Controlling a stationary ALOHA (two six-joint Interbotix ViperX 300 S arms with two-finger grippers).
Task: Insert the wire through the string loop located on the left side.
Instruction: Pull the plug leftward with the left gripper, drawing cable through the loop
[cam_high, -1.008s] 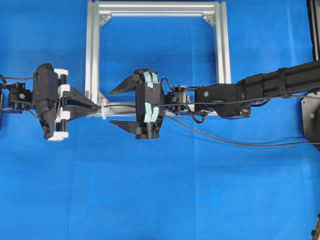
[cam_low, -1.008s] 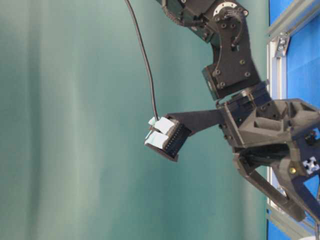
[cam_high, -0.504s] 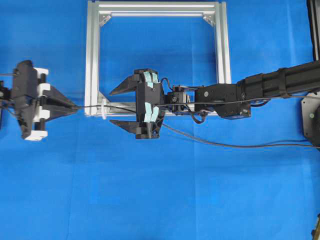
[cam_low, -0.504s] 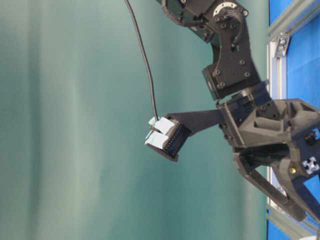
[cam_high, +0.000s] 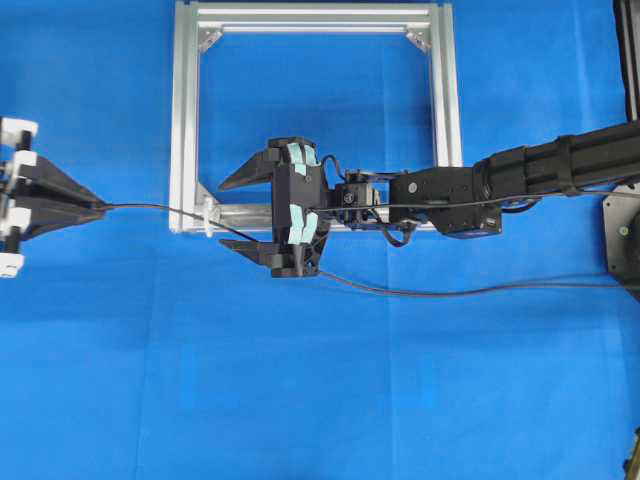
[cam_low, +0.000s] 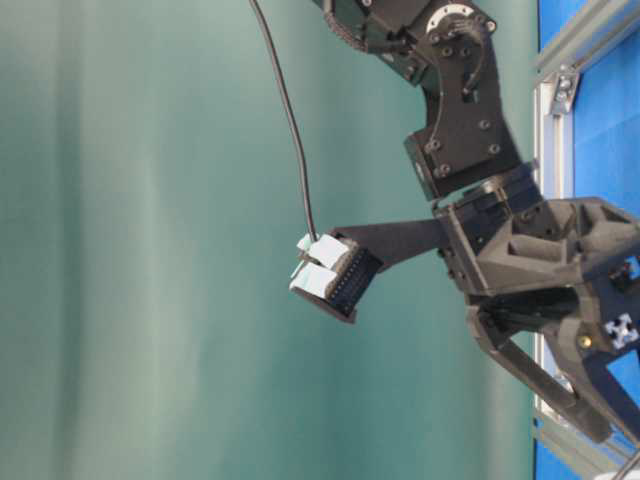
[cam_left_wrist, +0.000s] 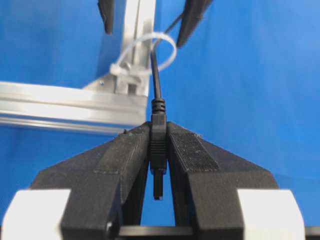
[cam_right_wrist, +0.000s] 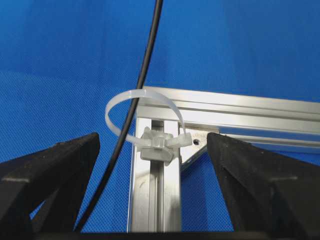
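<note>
Wire (cam_right_wrist: 134, 117) through string loop (cam_right_wrist: 142, 117); loop on frame (cam_high: 186, 110) corner, left

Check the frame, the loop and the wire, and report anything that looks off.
Nothing stands out. The wire runs cleanly through the string loop on the frame, its plug clamped in the left gripper. The right gripper stands open and empty, straddling the bar.

Blue cloth-covered counter (cam_high: 330, 390). Square silver aluminium frame (cam_high: 186, 120) lying flat near the far edge, in the middle. Thin black wire (cam_high: 470, 292) trailing across the cloth toward the right edge.
</note>
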